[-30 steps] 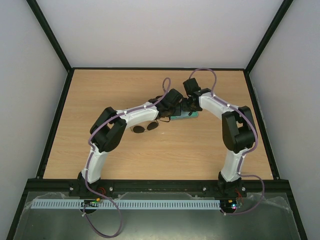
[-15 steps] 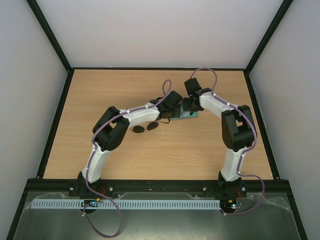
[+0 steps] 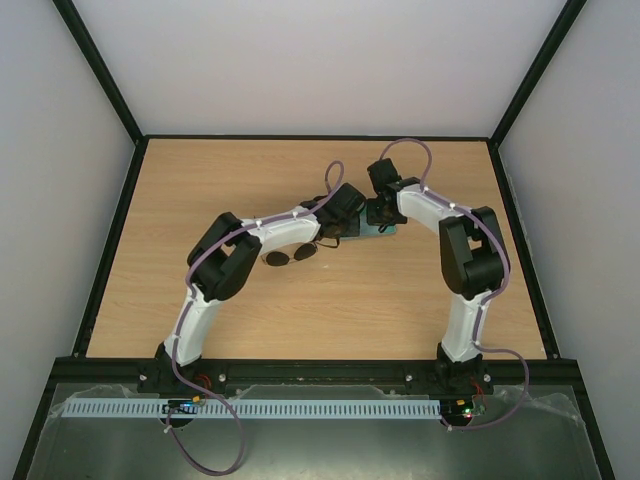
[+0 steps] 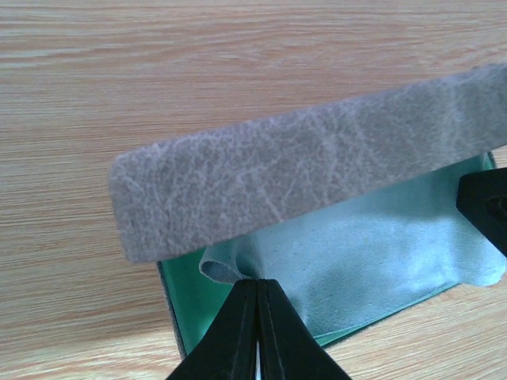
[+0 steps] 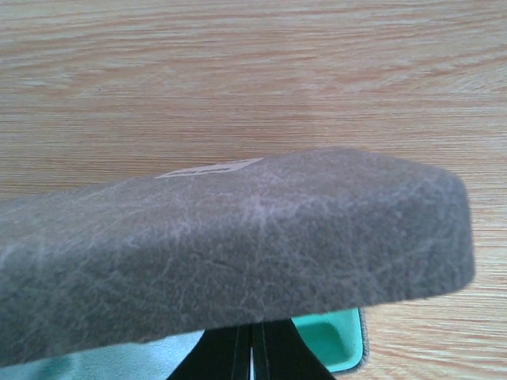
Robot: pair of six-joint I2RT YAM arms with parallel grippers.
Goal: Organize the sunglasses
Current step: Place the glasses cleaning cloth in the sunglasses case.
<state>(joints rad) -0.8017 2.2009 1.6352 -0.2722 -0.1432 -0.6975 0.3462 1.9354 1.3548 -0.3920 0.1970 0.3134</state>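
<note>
L arm, R arm elbows up, angled to case — jaws shut

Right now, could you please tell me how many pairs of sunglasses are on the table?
1. The round-lensed, dark wire-framed sunglasses lie on the light wooden table, beside the white left arm, towards the robot. That arm and the grey case could hide others.
</note>
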